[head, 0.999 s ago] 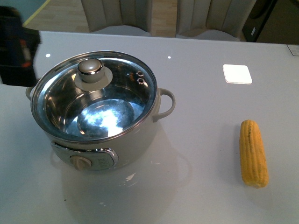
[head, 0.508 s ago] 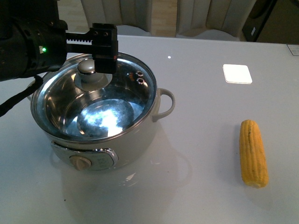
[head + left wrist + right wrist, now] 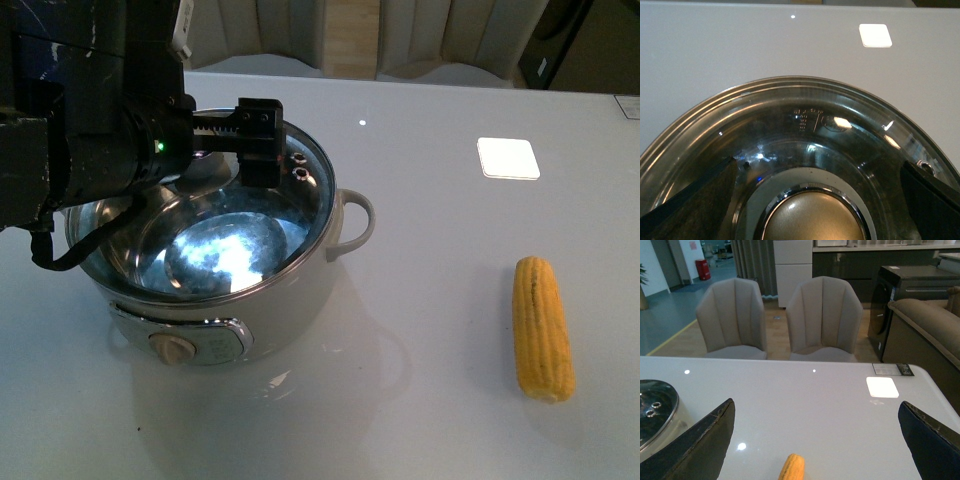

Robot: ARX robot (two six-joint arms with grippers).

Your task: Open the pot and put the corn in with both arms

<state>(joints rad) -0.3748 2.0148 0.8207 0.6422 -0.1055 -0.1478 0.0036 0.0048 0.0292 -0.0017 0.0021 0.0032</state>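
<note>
Broadly, the white table [image 3: 450, 250] carries the pot [image 3: 300, 300] at left, glass lid [image 3: 305, 195] on. Left gripper [image 3: 812, 197] hangs over it, jaws wide either side of the lid knob [image 3: 812, 220], apart from it. Right gripper [image 3: 815, 440] is spread wide and empty; the corn [image 3: 543, 328] lies flat well right of the pot.

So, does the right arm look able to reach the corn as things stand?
Probably yes. The corn lies alone on the bare table, well clear of the pot, and the right gripper is open with the cob showing between its fingers.
</note>
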